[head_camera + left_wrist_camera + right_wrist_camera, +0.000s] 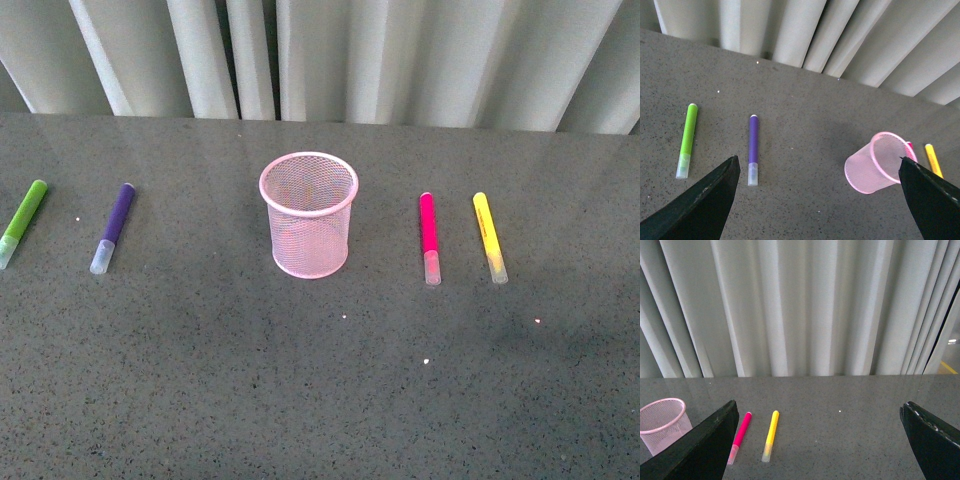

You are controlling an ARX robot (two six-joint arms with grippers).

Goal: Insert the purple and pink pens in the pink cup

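Pink cup [308,215] stands upright mid-tabletop [320,400], pens lying flat either side.
The purple pen [113,228] lies to its left and the pink pen [429,238] to its right, both apart from it. A green marker [22,222], clipped by the front view's edge, and a yellow marker [489,237] lie farther out. Left gripper [817,160] and right gripper [819,404] are spread wide, holding nothing.

Pink cup [310,240]: round, pale-pink wire mesh, solid rolled rim; upright, mouth up, mid-scene.
Purple pen [113,227]: lies flat, well left of cup; clear cap at near end, far end angled slightly right.
Pink pen [429,238]: magenta, lies flat right of cup, apart from it; clear cap at near end, runs almost straight near-to-far.
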